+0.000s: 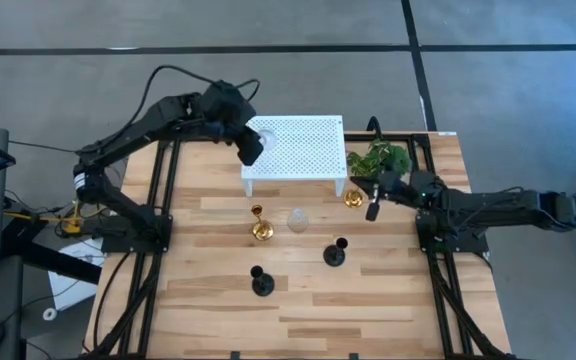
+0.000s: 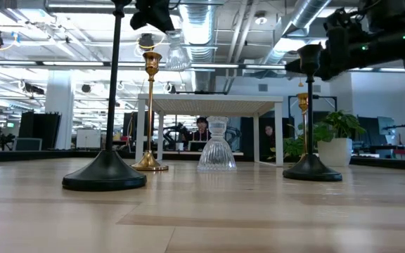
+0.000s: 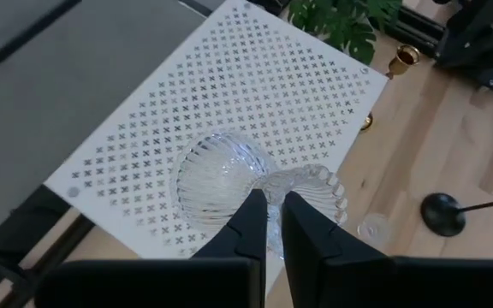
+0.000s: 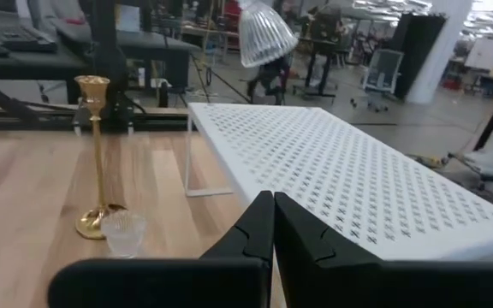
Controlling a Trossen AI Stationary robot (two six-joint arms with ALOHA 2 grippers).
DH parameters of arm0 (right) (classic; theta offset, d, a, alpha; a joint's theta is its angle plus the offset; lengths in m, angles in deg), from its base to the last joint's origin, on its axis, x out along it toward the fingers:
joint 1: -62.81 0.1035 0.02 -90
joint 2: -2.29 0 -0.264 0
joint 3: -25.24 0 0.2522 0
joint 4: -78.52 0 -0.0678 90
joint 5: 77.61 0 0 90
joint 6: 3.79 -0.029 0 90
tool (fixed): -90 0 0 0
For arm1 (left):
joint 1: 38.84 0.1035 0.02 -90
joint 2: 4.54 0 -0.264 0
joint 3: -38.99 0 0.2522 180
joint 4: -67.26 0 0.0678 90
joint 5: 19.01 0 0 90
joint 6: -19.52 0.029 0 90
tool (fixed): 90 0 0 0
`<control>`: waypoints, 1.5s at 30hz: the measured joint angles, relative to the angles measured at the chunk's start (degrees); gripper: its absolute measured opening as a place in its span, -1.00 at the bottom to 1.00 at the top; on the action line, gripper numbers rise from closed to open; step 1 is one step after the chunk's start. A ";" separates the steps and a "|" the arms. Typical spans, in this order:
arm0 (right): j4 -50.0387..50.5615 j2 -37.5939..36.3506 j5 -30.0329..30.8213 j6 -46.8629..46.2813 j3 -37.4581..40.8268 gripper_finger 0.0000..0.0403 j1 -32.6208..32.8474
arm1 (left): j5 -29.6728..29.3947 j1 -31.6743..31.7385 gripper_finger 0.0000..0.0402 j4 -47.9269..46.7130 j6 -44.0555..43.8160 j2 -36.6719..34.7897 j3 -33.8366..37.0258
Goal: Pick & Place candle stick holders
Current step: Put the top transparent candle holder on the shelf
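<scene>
My left gripper (image 1: 251,150) is over the left part of the white perforated rack (image 1: 303,150), shut on a clear glass candle holder (image 3: 229,175). This holder also shows in the low view (image 2: 176,53) and the right wrist view (image 4: 265,34). My right gripper (image 1: 373,208) is shut and empty beside a gold holder (image 1: 353,198) at the rack's right leg. On the table stand another gold holder (image 1: 259,226), a clear glass holder (image 1: 297,220) and two black holders (image 1: 335,252) (image 1: 261,282), each on its round base. My left gripper pinches the glass holder's narrow waist (image 3: 272,190) between its two fingers, between the ribbed flared base and the scalloped cup. The fingers come from above, slanting down. The holder is lifted clear above the rack top, its flared end lowest and a little tilted.
A green leafy plant (image 1: 380,160) stands at the rack's right end, just behind my right gripper. The rack stands on legs at the table's far middle. Bare wood lies along the near edge (image 1: 298,330). People sit in the room beyond (image 2: 202,130).
</scene>
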 joint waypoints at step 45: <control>7.47 -0.88 -1.09 0.11 -3.28 -1.00 16.90 | 18.42 20.19 -0.92 4.54 0.42 10.64 0.00</control>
